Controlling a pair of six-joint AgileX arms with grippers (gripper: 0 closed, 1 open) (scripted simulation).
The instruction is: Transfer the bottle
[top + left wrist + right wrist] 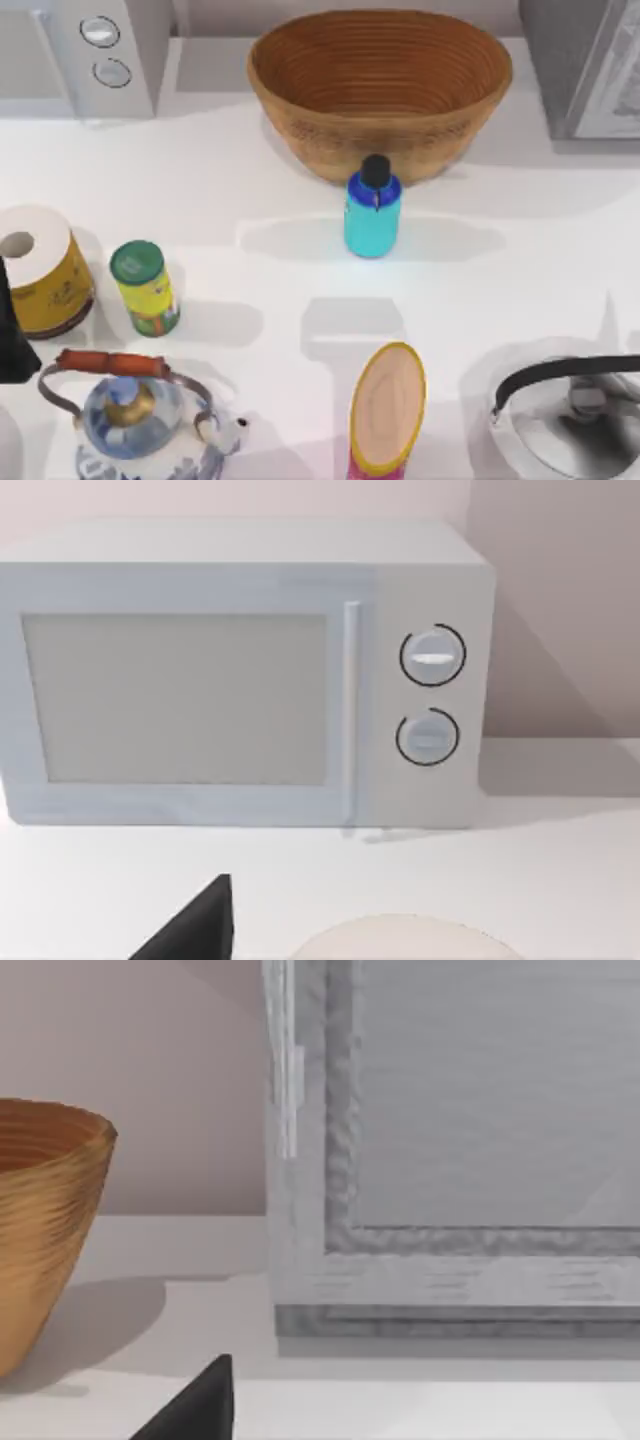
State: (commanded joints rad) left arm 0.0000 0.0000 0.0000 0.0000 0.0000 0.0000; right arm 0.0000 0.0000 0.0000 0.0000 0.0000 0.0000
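Tool state cannot be told for either arm: each wrist view catches just a dark wedge at its lower edge, left tool [195, 930] facing the microwave [240, 680], right tool [195, 1405] facing a grey framed appliance [450, 1160] beside the basket [40, 1230]. Both arms look parked, off at their own sides of the table [560, 230].

Bottle [372, 212] stands upright mid-table, cyan body, dark blue shoulder, black cap, just in front of the woven basket [380, 60], nothing gripping it. Other items sit well apart from it: yellow canister with green lid [145, 288] and paper roll [40, 268] at left, patterned kettle [135, 410] near-left, wooden brush-like piece [387, 408] near-centre, steel kettle [570, 415] near-right.

Step judged: task not started, approach to the bottle pending. Next move likely calls for one arm reaching in toward centre, tool spread around the bottle body below the shoulder, clearing the basket wall behind it, then closing and lifting for the handover.
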